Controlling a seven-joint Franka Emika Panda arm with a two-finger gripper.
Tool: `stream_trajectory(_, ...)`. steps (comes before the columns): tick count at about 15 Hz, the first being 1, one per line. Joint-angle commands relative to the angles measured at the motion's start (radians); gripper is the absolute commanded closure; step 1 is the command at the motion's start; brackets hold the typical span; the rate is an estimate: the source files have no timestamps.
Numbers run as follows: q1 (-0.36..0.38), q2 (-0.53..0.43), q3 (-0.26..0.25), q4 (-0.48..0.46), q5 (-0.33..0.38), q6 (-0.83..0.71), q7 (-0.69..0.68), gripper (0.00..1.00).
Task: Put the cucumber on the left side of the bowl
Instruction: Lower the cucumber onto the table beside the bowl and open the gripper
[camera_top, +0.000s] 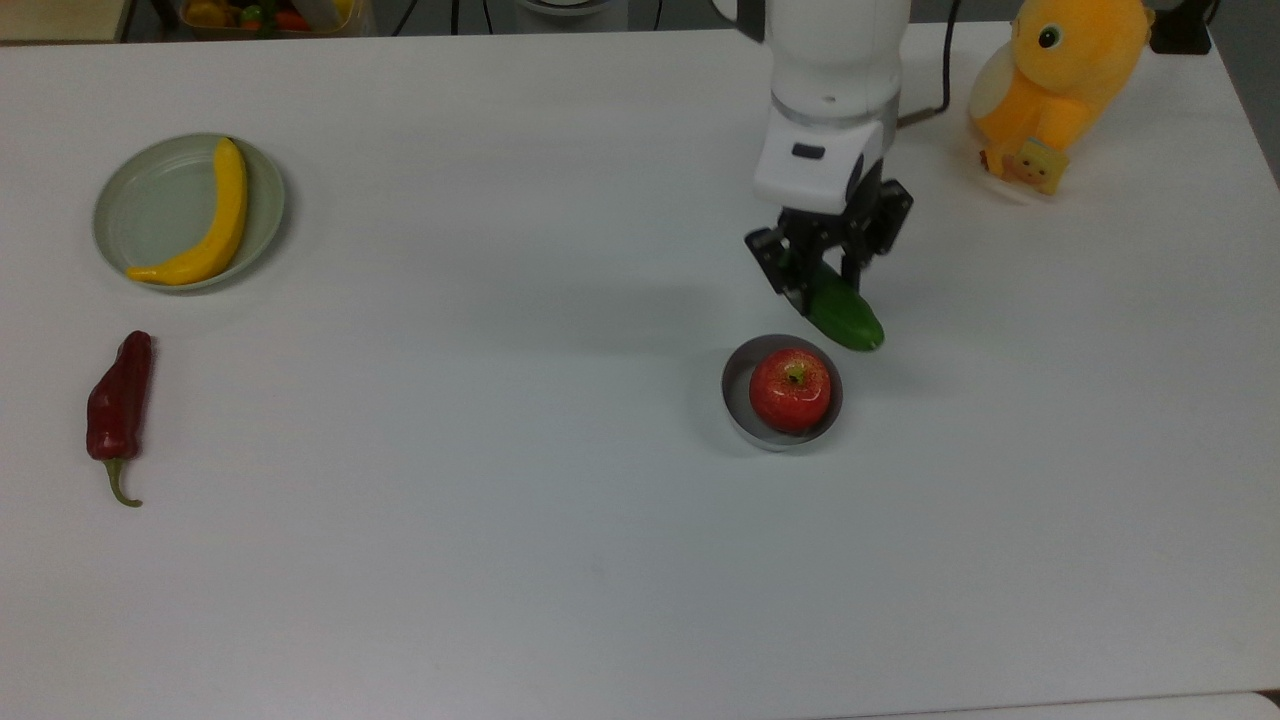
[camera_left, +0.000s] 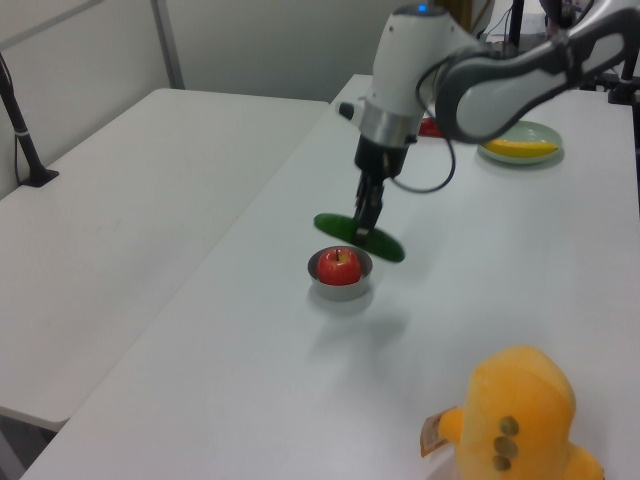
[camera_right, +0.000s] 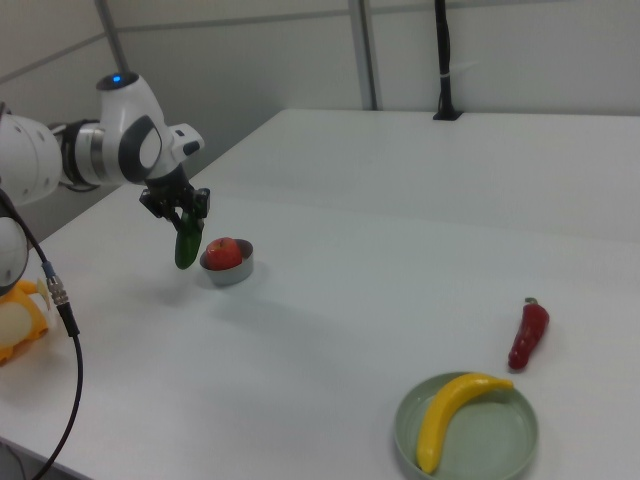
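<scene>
- Tabletop (camera_top: 520, 560): white, wide, carrying everything else; a second white table (camera_left: 120, 200) stands on the left view's left.
- Arm (camera_top: 835, 90): white, reaching down over the tabletop near the bowl, with a dark cable at its side.
- Plush toy (camera_top: 1060, 85): orange-yellow, at the top view's upper right corner, well apart from the bowl.
- Plate (camera_top: 140, 215): pale green, shallow, at the top view's upper left, with a yellow banana (camera_top: 205, 225) lying in it.
- Pincer (camera_top: 828, 268): black, clenched on the cucumber near its middle, pointing downward.
- Cucumber (camera_top: 845, 318): dark green, held in the air, lying roughly level in the left view; its free end hangs just above the bowl's upper right rim in the top view, and the left view shows it above the bowl.
- Chili pepper (camera_top: 118, 400): dark red, lying at the top view's left, below the plate.
- Bowl (camera_top: 738, 400): small, grey, upright walls, holding a red apple (camera_top: 790, 390).
</scene>
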Motion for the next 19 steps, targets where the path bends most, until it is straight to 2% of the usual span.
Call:
stream_trajectory(1,0.042,0.081,-0.002,0.028,-0.021,0.113,0.070,0.79)
stream_trajectory(3,0.067,0.110,-0.002,0.026,-0.055,0.194,0.125,0.79)
stream_trajectory(6,0.075,0.164,-0.002,0.031,-0.101,0.234,0.157,0.79)
stream_trajectory(9,0.070,0.179,-0.002,0.026,-0.113,0.258,0.157,0.77)
stream_trajectory(11,0.070,0.179,-0.002,0.026,-0.115,0.258,0.157,0.65)
stream_trajectory(14,0.066,0.178,-0.002,0.028,-0.118,0.258,0.159,0.30)
stream_trajectory(16,0.064,0.176,-0.002,0.028,-0.118,0.259,0.159,0.18)
stream_trajectory(19,0.061,0.168,-0.002,0.028,-0.121,0.258,0.161,0.10)
